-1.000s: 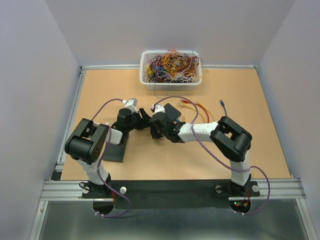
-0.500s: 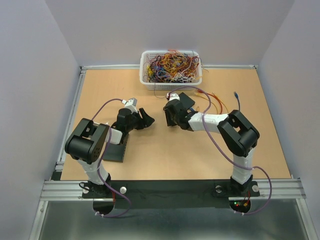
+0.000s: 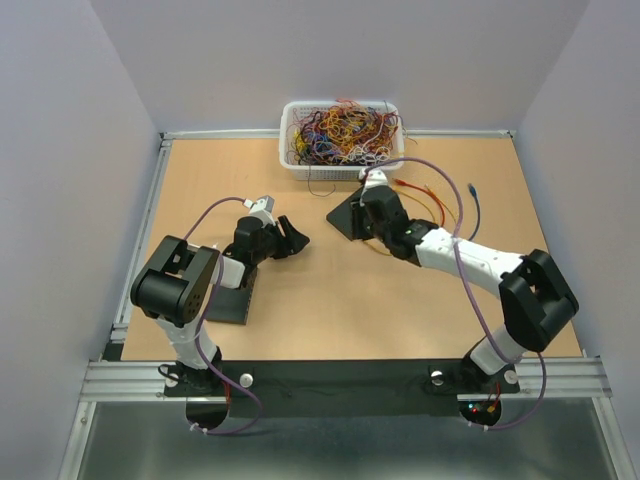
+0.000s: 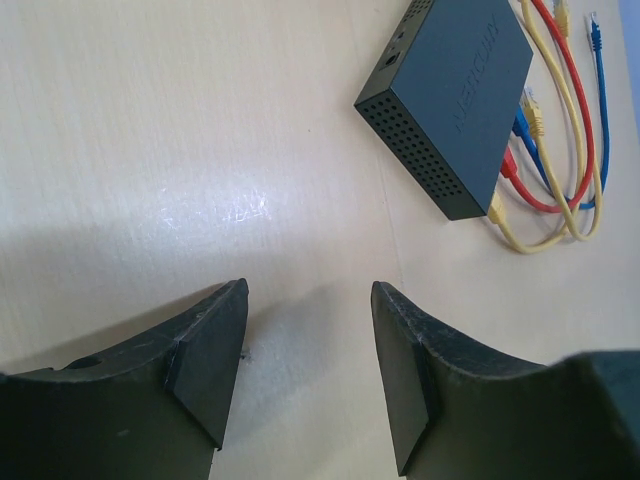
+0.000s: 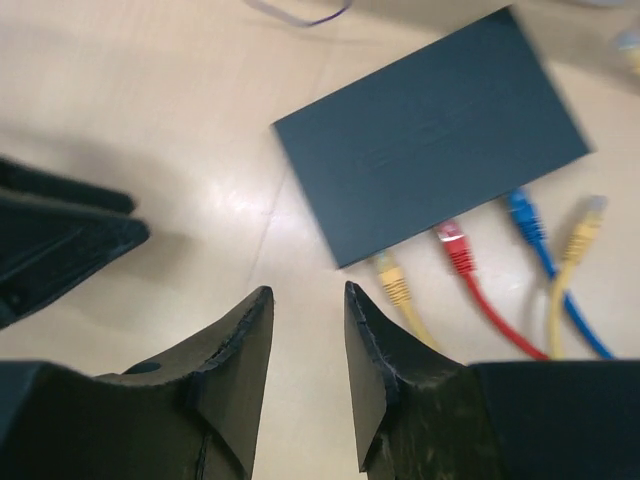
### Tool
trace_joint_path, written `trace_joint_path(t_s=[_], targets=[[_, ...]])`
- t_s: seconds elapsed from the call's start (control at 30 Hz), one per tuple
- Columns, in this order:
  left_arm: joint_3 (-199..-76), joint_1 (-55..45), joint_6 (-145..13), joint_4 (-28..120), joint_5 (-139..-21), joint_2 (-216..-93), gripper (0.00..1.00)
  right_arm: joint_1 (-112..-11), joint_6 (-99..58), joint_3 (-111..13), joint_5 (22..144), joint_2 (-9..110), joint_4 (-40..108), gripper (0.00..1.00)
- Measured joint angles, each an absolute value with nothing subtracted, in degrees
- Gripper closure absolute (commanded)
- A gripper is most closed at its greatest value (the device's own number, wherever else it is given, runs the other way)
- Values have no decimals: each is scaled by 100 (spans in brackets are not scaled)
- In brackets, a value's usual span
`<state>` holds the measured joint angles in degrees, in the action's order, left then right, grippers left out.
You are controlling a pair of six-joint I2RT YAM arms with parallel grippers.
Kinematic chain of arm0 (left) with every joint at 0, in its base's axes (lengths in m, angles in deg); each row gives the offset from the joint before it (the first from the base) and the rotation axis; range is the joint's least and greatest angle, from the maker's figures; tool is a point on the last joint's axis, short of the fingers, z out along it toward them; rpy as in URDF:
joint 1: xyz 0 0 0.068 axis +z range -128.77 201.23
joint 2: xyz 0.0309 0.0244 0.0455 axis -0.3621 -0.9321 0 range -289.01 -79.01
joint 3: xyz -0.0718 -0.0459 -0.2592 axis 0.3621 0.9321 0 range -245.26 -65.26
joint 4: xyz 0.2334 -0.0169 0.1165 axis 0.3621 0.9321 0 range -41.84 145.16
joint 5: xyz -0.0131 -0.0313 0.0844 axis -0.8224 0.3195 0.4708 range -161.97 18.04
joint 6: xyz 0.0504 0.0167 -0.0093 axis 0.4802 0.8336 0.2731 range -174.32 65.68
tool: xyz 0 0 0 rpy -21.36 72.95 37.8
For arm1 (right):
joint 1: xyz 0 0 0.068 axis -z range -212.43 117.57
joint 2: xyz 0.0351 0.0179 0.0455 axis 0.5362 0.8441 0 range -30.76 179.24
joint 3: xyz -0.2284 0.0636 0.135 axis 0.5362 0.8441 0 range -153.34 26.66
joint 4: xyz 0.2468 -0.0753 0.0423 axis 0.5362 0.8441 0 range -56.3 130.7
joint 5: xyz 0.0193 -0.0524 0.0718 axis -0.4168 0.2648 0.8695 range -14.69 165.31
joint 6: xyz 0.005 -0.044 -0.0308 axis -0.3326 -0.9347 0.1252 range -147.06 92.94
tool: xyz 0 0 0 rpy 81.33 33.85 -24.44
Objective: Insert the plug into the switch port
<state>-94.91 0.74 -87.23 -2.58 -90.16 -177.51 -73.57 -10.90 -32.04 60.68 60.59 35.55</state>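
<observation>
At the bench's (image 3: pixel 330 320) near left, the left arm (image 3: pixel 185 285) sits folded back on itself, with the forearm low and pointing right. Left pincer (image 4: pixel 308 292): fingers well apart, nothing between them, bare bench beneath.

We note the right arm (image 3: pixel 470 262) stretched long from its base toward the far left, its wrist tilted down by the switch (image 5: pixel 430 130). Right pincer (image 5: pixel 307 292): fingers parted by a narrow gap and holding nothing. It hovers over bare bench just beside the switch's near corner. The two pincers are apart.

The switch lies flat at mid-bench, in front of the basket (image 3: pixel 300 168). Along its port edge we see a yellow plug (image 5: pixel 390 278), a red plug (image 5: pixel 455 240) and a blue plug (image 5: pixel 520 205), each touching that edge. A second yellow plug (image 5: pixel 585 215) lies just beside the blue one; we cannot tell whether it is seated. The cables trail away to the right.

The white basket stands at the far edge and holds a tangled heap of coloured wires (image 3: pixel 342 130) that reaches the rim.
</observation>
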Motion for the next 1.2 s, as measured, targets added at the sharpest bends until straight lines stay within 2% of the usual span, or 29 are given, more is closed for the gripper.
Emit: trace_joint_path(t_s=[0.2, 0.43, 0.9, 1.2], targets=[[-9491, 74, -8723, -261, -9018, -17751, 36, -6474, -1035, -3320, 6048, 5899, 3918, 63], [-9491, 74, -8723, -263, -9023, -17751, 36, -5572, -900, -3320, 6205, 6253, 4460, 64], [-9491, 74, -8723, -263, -9023, -17751, 36, -5465, -714, -3320, 6627, 6762, 4683, 68], [-9491, 74, -8721, -261, -9023, -17751, 36, -5465, -694, -3320, 6629, 6887, 4694, 83]])
